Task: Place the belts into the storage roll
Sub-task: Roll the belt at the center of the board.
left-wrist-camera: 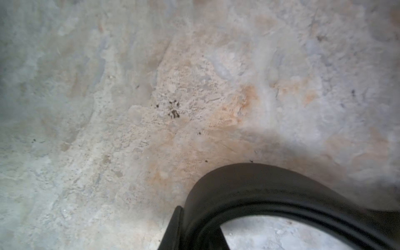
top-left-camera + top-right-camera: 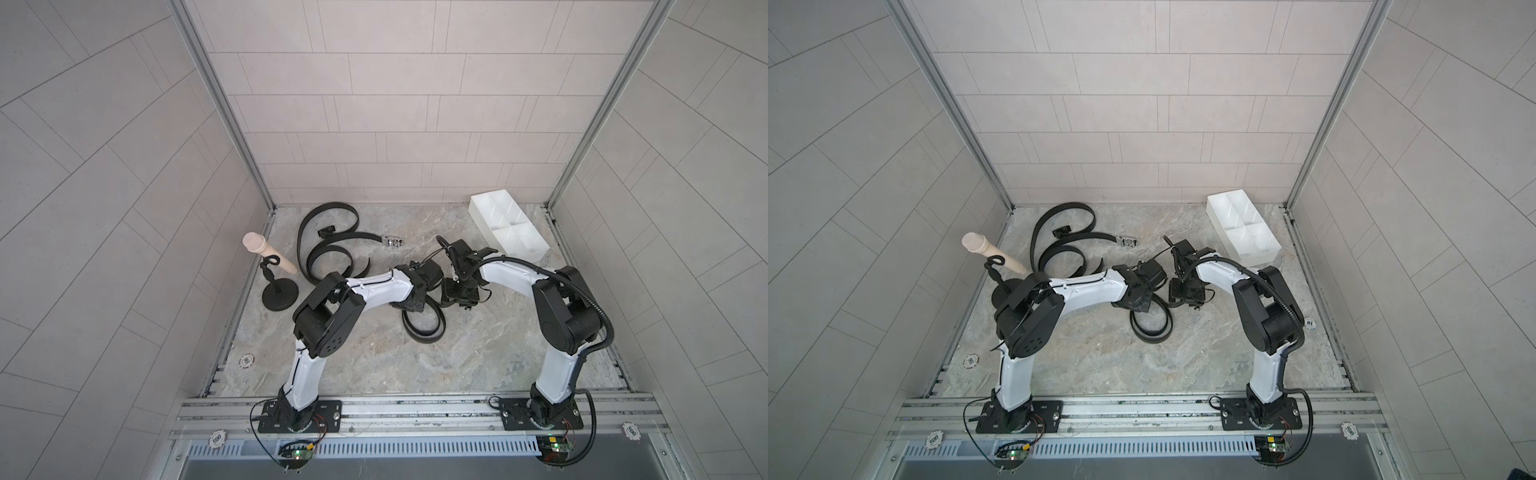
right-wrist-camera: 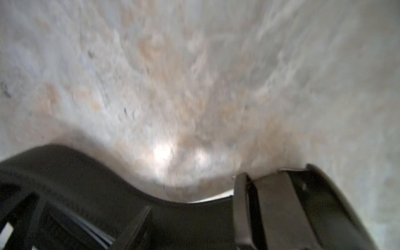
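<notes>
**tomk:** Left gripper [image 2: 409, 306] is down on the coiled belt [image 2: 424, 336] in the middle of the table. Its wrist view has the strap [image 1: 259, 188] arcing right up against the camera, so I read it as pinched on that strap. Right gripper [image 2: 461, 296] sits just beside it, aimed at the same belt, but that wrist view is smeared — can't tell if it's gripping or loose.

**rena_b:** Agreed. The coil is a floppy oval of a few laps, not a tight round one. My guess is the step is gathering it small enough for a compartment. So: firm pinch on the left, and the right one takes the outer lap and draws it in slowly. That strap looks springy and would likely pop open if either side lets go early.

**tomk:** And further back?

**rena_b:** The loose belts [image 2: 331, 205] sprawl in curves toward the back left, one ending in a silvery buckle [image 2: 391, 241], near the black stand [image 2: 279, 297] with the beige peg. The storage roll [image 2: 488, 228] sits in the far right corner, well apart from the coil, and I see nothing dark in it. Lift the coil clear of the wall, lower it inside one compartment, then release.
</notes>
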You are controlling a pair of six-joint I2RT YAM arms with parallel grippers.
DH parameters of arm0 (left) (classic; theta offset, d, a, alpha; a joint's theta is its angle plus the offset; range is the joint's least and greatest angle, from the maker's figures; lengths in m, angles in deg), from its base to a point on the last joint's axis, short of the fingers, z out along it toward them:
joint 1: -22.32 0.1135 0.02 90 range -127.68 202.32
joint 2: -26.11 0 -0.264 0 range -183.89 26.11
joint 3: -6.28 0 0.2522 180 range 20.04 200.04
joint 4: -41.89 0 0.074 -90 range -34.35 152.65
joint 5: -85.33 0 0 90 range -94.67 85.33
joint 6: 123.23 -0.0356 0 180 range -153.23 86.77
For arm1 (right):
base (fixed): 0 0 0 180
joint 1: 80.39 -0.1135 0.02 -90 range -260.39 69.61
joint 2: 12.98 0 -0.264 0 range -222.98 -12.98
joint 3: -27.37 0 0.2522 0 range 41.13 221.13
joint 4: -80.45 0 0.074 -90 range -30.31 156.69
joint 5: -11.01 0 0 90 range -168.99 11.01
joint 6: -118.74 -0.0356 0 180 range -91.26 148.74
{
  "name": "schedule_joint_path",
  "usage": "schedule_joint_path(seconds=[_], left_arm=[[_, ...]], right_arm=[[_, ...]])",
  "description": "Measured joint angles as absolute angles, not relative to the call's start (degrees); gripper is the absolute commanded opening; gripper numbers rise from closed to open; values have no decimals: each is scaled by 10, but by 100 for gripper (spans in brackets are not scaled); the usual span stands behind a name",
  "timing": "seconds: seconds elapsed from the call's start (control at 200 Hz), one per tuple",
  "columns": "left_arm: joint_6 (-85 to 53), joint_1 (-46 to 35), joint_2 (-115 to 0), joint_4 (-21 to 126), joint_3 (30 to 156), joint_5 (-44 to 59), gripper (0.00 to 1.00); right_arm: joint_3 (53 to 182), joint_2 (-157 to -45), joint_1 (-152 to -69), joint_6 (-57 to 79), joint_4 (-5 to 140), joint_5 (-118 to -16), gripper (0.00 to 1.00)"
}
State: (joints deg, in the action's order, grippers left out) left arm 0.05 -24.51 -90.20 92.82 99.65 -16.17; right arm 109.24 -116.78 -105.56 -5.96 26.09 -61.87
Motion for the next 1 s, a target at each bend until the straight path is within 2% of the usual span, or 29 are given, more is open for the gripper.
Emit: schedule_joint_path(seconds=[0.14, 0.235, 0.355, 0.486, 0.561, 0.621, 0.651, 0.721, 0.856, 1.001], left_arm=[[-18, -236, -917, 942, 1019, -170, 15], [-27, -225, -922, 939, 1025, -173, 15], [-37, -222, -925, 941, 1030, -173, 15], [-44, -221, -926, 942, 1031, -172, 18], [-47, -220, -926, 943, 1032, -169, 22], [-47, -218, -928, 943, 1032, -170, 35], [-49, -216, -929, 940, 1033, -173, 40], [-47, -208, -931, 931, 1035, -178, 43], [-47, -200, -935, 917, 1037, -179, 42], [-49, -200, -941, 917, 1044, -183, 37]], right_arm=[[1075, -1089, -1063, -62, 215, -621, 67], [1105, -1077, -1061, -53, 183, -622, 67], [1163, -1102, -1048, -25, 161, -630, 67], [1258, -1186, -1027, 15, 159, -654, 67], [1308, -1244, -1016, 27, 165, -656, 65], [1325, -1280, -1010, 29, 178, -649, 64], [1324, -1290, -1008, 28, 186, -645, 63], [1297, -1297, -1006, 23, 203, -634, 59], [1194, -1257, -1009, 1, 240, -612, 54], [1096, -1186, -1020, -26, 273, -592, 53]])
